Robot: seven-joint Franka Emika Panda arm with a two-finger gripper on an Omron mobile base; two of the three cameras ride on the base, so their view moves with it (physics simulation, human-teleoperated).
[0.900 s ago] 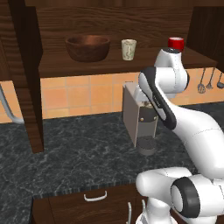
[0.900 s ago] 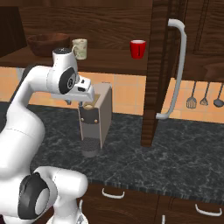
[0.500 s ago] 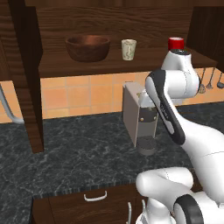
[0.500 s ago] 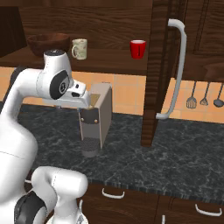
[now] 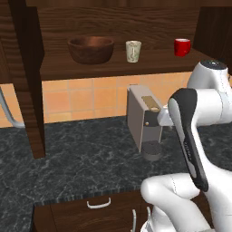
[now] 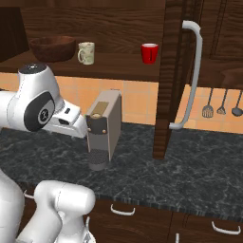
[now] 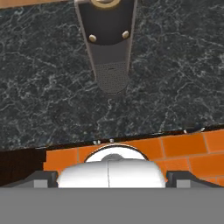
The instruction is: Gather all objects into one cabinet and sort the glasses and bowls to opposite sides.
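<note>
From the left, the wooden bowl [image 5: 90, 49], cream mug and red mug [image 5: 181, 47] line the cabinet shelf [image 5: 113, 69], all higher than the pincer. From the right, the same row stands above the coffee machine [image 6: 104, 124]. Looking along the hand, the pincer [image 7: 111, 177] is spread wide and empty, with the machine ahead on the dark counter [image 7: 43, 87].

On the cabinet [image 5: 113, 68] shelf stand a wooden bowl [image 5: 90, 49], a cream mug [image 5: 133, 50] and a red mug [image 5: 181, 47] (all well apart), above a grey coffee machine [image 5: 142, 121] on the dark marble counter [image 5: 77, 158].
</note>
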